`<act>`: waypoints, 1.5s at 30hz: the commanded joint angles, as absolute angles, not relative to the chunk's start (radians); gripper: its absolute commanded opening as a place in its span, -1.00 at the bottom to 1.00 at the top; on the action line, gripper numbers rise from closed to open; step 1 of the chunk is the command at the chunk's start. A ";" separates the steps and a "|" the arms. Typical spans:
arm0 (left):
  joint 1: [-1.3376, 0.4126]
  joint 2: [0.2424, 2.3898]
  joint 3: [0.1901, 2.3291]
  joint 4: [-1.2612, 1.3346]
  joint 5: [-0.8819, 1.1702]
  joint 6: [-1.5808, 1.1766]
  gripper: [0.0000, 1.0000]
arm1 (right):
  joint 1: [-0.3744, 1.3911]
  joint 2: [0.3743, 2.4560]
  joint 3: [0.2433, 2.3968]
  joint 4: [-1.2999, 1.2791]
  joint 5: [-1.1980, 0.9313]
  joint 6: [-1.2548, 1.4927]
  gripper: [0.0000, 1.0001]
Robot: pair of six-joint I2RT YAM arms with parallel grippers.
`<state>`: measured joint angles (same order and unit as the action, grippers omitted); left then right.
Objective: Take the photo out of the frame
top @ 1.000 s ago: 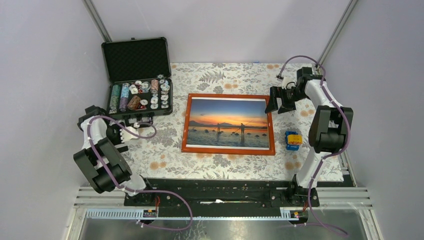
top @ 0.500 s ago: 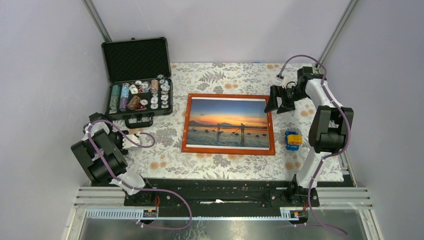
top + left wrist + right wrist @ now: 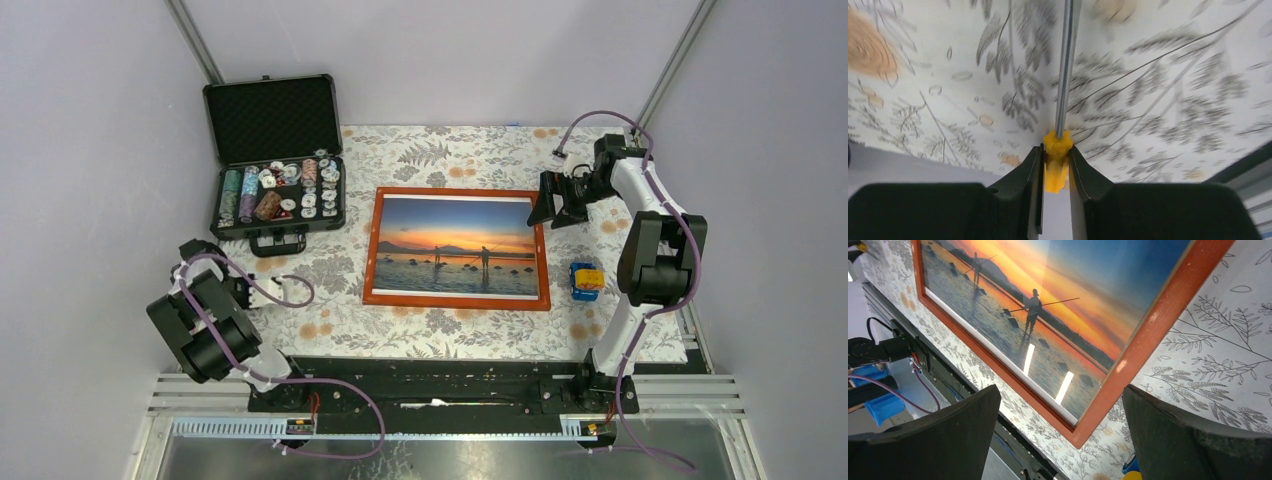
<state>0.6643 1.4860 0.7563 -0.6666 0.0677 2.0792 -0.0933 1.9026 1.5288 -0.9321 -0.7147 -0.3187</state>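
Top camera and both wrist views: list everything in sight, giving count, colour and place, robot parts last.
frame: one, orange-red, flat mid-table
photo: one, orange sunset over blue water, inside the frame
case: one, black, open, far left
poker chips: many, mixed colours, in the case
small block: one, blue and yellow, right of the frame
tablecloth: one, white floral, over the table
metal rod: one, silver with yellow end, in the left hand
left hand: one, black, closed on the rod's yellow end
right hand: one, black, open, by the frame's far right corner
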 commanded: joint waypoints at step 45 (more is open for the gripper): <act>0.093 1.425 0.889 -0.798 0.063 0.687 -0.86 | 0.006 1.705 1.410 -0.788 -0.436 -0.280 0.99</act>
<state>0.0956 1.4033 0.8730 -0.8967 0.1947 0.6662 0.0235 1.6711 1.4433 -0.8093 -0.5774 -0.2443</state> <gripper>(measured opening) 0.246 0.994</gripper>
